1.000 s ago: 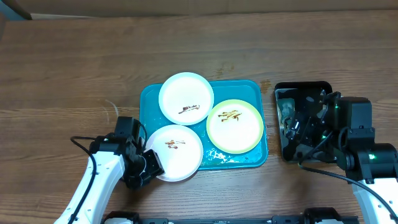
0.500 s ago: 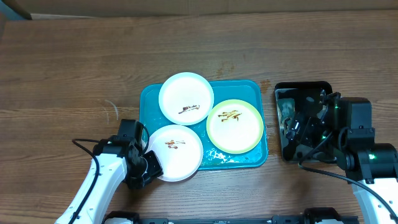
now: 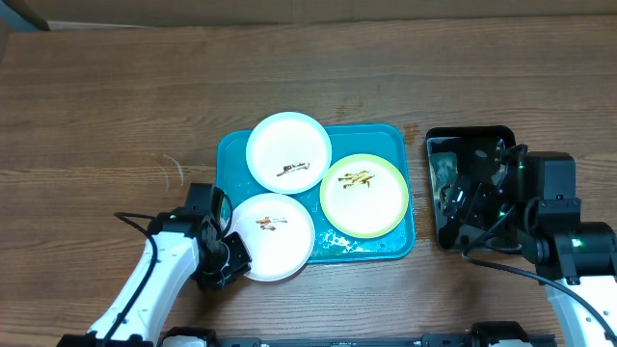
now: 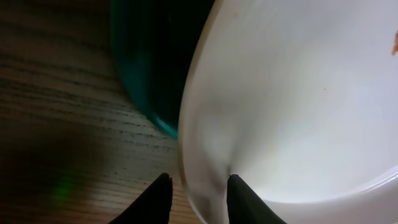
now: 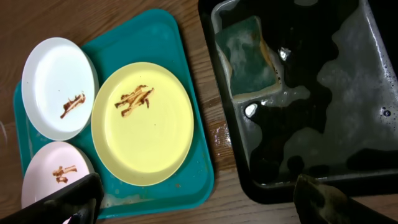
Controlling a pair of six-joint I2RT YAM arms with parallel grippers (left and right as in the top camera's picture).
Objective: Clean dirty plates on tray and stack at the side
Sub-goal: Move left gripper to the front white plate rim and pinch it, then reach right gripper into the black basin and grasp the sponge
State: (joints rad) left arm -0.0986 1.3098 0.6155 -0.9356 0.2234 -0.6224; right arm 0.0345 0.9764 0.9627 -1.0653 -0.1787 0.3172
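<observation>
The turquoise tray (image 3: pixel 390 140) holds three plates with brown smears: a white plate (image 3: pixel 288 152) at the back, a yellow-green plate (image 3: pixel 364 196) at the right, and a white plate (image 3: pixel 273 236) at the front left that overhangs the tray's rim. My left gripper (image 3: pixel 231 262) is at this front plate's left rim. In the left wrist view the fingers (image 4: pixel 198 196) straddle the plate's rim (image 4: pixel 205 137), with a gap on the outer side. My right gripper (image 3: pixel 465 207) is wide open and empty over the black tray; in the right wrist view its fingers (image 5: pixel 202 205) frame the gap between the trays.
A black glossy tray (image 3: pixel 472 135) with soapy water stands right of the turquoise tray. A green sponge (image 5: pixel 249 56) lies in its far left corner. Bare wooden table (image 3: pixel 116 116) lies to the left and back.
My left arm has shifted slightly down and right, and its gripper has stayed at the front white plate's rim. The plates and the right arm have not moved.
</observation>
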